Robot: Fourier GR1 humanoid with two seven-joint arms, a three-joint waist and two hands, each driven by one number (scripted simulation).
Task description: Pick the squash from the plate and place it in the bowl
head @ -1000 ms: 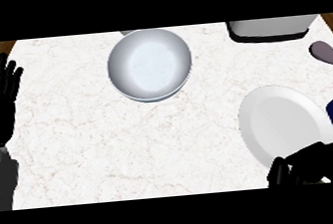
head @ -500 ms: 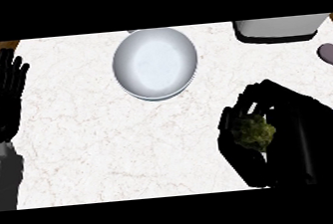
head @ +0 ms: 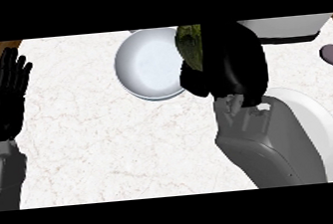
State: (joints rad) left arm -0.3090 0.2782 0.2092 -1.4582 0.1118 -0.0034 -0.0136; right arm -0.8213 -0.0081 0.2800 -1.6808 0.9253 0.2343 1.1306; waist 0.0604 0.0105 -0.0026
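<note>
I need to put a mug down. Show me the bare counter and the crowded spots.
Bare marble lies between the resting left hand and the bowl, running down to the near edge. The right side is crowded: right hand holding the squash at the bowl's rim, the plate behind its forearm.

White marble counter [head: 113,138] with bowl [head: 147,65] and plate [head: 314,116].

Probably a kitchen: white marble counter [head: 113,138] with a bowl [head: 147,68] and plate [head: 314,121]
</note>
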